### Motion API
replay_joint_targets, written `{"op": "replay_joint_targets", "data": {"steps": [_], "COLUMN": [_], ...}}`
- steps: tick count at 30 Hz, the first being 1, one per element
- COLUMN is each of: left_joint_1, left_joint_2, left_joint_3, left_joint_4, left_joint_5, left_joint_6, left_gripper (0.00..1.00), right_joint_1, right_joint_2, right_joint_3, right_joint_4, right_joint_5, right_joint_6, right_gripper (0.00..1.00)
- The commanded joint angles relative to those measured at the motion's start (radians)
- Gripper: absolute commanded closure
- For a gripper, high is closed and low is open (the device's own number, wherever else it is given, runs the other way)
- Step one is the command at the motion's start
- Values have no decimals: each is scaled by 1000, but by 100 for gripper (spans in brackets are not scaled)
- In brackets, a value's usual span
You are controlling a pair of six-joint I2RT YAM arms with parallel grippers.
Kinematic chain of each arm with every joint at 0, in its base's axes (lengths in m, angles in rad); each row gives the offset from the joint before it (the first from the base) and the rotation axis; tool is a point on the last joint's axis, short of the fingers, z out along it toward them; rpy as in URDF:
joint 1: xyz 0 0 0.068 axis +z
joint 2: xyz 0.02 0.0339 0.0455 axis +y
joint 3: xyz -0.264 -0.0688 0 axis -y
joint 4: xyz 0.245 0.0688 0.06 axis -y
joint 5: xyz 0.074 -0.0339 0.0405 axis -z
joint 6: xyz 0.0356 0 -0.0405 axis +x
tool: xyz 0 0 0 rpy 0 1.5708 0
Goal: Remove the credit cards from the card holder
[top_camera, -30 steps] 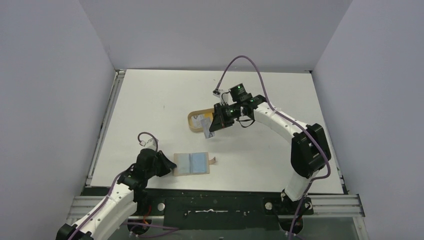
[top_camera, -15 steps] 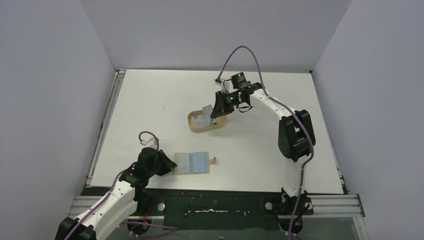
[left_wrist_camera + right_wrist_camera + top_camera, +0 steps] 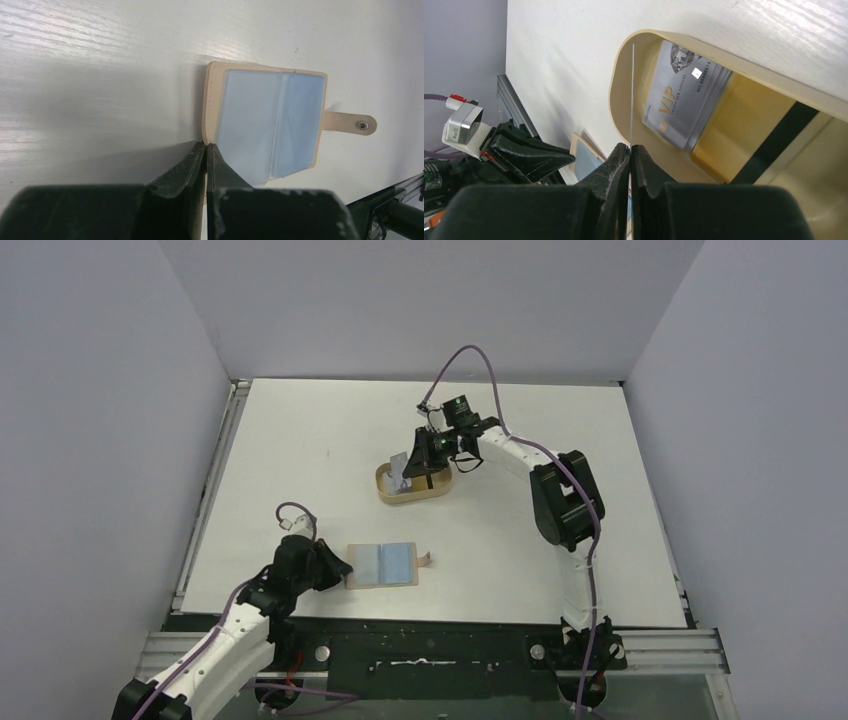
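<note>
Silver "VIP" cards (image 3: 679, 107) lie stacked in the oval tan tray (image 3: 616, 95), far centre.
The right gripper (image 3: 630, 146) pinches a credit card (image 3: 632, 95) edge-on over the tray's rim; at near left, the left gripper (image 3: 205, 144), pressed together, pinches the left edge of the open card holder (image 3: 270, 125).

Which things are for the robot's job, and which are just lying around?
For the job:
- card holder, pinched by left gripper
- card in right gripper
- cards already in the tray
- tray

Just lying about:
- table
- purple cables
</note>
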Motion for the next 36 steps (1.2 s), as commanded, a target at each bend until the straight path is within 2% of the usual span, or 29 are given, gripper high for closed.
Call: {"op": "replay_joint_targets", "data": {"steps": [1, 9, 29, 31, 33, 36], "left_joint_1": [9, 14, 17, 17, 18, 19], "left_joint_2": [-20, -23, -16, -17, -14, -10], "left_joint_3": [13, 13, 15, 15, 18, 25], "left_joint_4": [20, 18, 23, 22, 25, 34], "left_joint_5": [-12, -7, -22, -23, -26, -31], "left_joint_6": [18, 22, 15, 16, 18, 22], "left_gripper": [100, 100, 100, 100, 100, 100], "right_joint_1": [18, 32, 73, 74, 75, 75], "right_joint_2": [12, 62, 113, 107, 101, 93], "right_joint_3": [32, 16, 48, 52, 60, 85], "right_joint_4": [121, 155, 39, 24, 7, -33], "right_joint_5": [14, 38, 75, 82, 93, 116], "right_joint_6": [70, 109, 41, 32, 22, -9], "right_gripper": [100, 100, 97, 89, 76, 65]}}
